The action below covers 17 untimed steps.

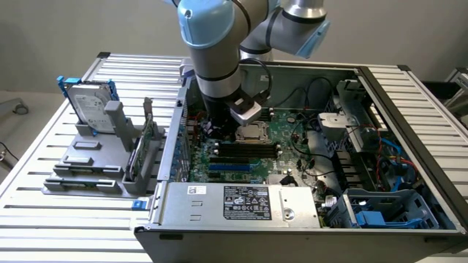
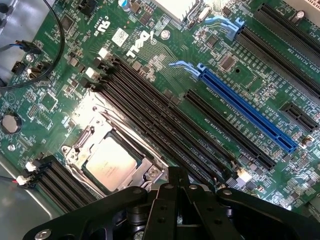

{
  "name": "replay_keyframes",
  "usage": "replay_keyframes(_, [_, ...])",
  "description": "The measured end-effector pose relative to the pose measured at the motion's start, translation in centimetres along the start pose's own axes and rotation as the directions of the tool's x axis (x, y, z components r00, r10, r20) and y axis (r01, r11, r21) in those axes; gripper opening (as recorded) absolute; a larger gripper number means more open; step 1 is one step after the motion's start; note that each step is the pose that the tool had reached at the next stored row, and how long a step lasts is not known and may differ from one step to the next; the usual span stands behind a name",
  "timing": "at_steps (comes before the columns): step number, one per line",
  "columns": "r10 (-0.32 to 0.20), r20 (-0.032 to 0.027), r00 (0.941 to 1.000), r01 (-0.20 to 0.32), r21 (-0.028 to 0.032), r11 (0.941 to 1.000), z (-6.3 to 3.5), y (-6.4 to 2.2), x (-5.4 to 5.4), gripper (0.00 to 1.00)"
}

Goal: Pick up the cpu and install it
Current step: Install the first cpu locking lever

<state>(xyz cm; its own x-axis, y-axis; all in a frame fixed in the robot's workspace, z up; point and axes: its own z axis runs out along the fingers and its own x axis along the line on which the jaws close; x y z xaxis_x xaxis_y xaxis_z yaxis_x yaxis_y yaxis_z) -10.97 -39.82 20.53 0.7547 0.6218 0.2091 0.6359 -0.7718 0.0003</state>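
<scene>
The cpu (image 2: 110,162), a small square chip with a pale silvery top, lies flat inside its metal socket frame on the green motherboard (image 2: 150,45). In the exterior view the cpu (image 1: 253,131) sits in the middle of the open computer case. My gripper (image 2: 178,176) hovers just beside the socket, over the black memory slots, its black fingers pressed together with nothing between them. The arm reaches down into the case, with the gripper (image 1: 218,129) towards the exterior view's left of the socket.
Long black memory slots (image 2: 165,125) and a blue expansion slot (image 2: 245,107) run past the socket. A grey fixture (image 1: 87,164) outside the case carries a hard drive (image 1: 91,104). The power supply (image 1: 245,203), cables and drive bays (image 1: 380,213) crowd the case.
</scene>
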Motion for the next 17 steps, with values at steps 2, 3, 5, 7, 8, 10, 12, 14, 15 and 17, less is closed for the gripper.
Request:
replay_keyframes(2, [0.0, -0.0003, 1.0, 0.0, 0.0002, 1.0, 0.09, -0.04, -0.04, 0.11])
replay_keyframes(3, [0.0, -0.0003, 1.0, 0.0, 0.0003, 1.0, 0.11, -0.06, -0.05, 0.11])
replay_keyframes(5, [0.0, -0.0005, 1.0, 0.0, 0.0009, 1.0, 0.14, -0.1, -0.07, 0.11])
replay_keyframes(7, [0.0, -0.0016, 1.0, 0.0, 0.0019, 1.0, 0.18, -0.13, -0.07, 0.11])
replay_keyframes(8, [0.0, -0.0021, 1.0, 0.0, 0.0023, 1.0, 0.2, -0.14, -0.08, 0.11])
replay_keyframes(10, [0.001, -0.0027, 1.0, -0.001, 0.0032, 1.0, 0.23, -0.17, -0.08, 0.11])
replay_keyframes(12, [0.001, -0.0035, 1.0, -0.001, 0.0042, 1.0, 0.26, -0.19, -0.07, 0.11])
replay_keyframes(14, [0.001, -0.0044, 1.0, -0.001, 0.0053, 1.0, 0.3, -0.22, -0.07, 0.11])
replay_keyframes(15, [0.001, -0.0051, 1.0, -0.001, 0.0058, 1.0, 0.33, -0.24, -0.05, 0.11])
replay_keyframes(17, [0.001, -0.0055, 1.0, -0.001, 0.0064, 1.0, 0.43, -0.3, -0.03, 0.11])
